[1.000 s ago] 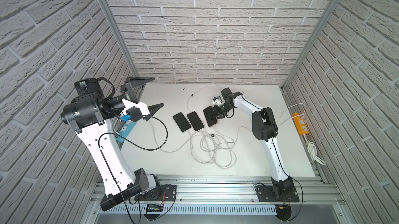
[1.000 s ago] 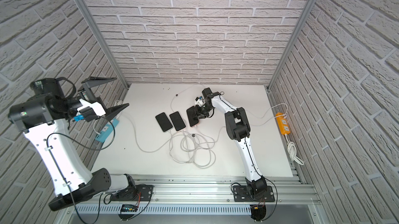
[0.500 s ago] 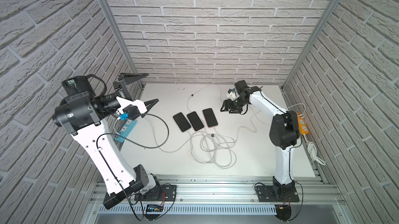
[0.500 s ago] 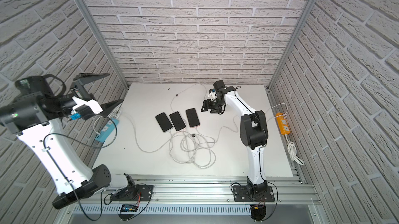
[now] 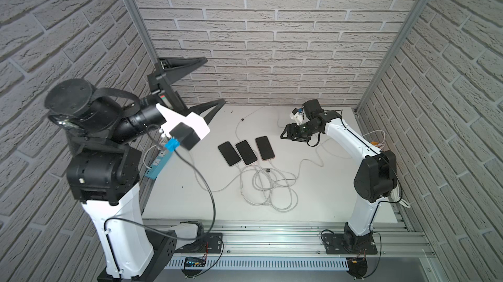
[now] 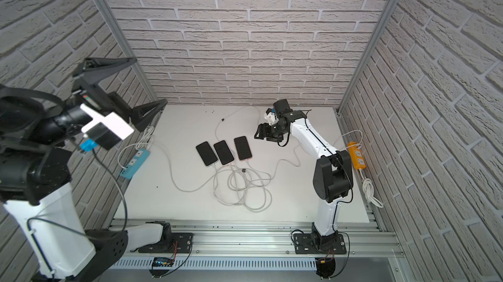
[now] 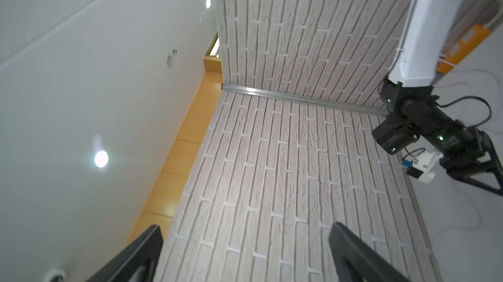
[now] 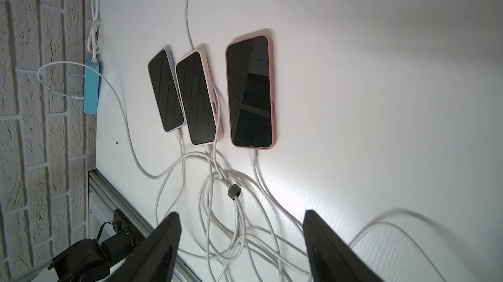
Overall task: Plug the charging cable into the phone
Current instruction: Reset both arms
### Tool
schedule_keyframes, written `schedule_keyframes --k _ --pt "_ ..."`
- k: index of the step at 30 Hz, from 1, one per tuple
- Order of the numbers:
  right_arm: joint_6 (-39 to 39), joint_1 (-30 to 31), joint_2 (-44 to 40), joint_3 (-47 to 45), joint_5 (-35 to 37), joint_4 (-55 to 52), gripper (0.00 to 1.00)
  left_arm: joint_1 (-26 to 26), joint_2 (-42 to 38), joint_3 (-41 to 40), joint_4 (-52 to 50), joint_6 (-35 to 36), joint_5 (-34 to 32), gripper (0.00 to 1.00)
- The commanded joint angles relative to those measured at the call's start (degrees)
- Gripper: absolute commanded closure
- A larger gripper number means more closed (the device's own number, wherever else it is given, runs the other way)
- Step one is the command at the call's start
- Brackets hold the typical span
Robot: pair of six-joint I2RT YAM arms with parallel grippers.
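Overhead pair, right wrist: shared phones (image 5: 245,152)

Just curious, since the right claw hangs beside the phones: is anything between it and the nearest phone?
Nothing visible does. Only bare table lies between the open right gripper and the nearest phone; the white cables lie off to the side, toward the front edge.

Three phones (image 5: 246,152) are laid close together mid-table, with little room between them. Their near ends are fenced by tangled white charging cables (image 5: 269,185). Bare table (image 5: 313,199) is left open right of the tangle and behind the row, where only one loose cable (image 5: 241,121) lies. The back right is occupied by the right gripper (image 5: 287,133), held low, jaws apart. The side edges are lined by a blue power strip (image 6: 135,163) and an orange power strip (image 6: 357,155).
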Motion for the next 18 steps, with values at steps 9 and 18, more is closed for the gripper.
schedule_keyframes --k 9,18 --pt "0.9 1.2 -6.0 -9.0 7.4 7.1 0.22 -4.5 -23.7 -79.4 43.9 -59.3 -66.2 0.01" --pt "2.2 1.3 -15.6 -24.4 19.2 16.9 0.15 6.0 -22.0 -102.4 52.1 -63.5 -56.4 0.02"
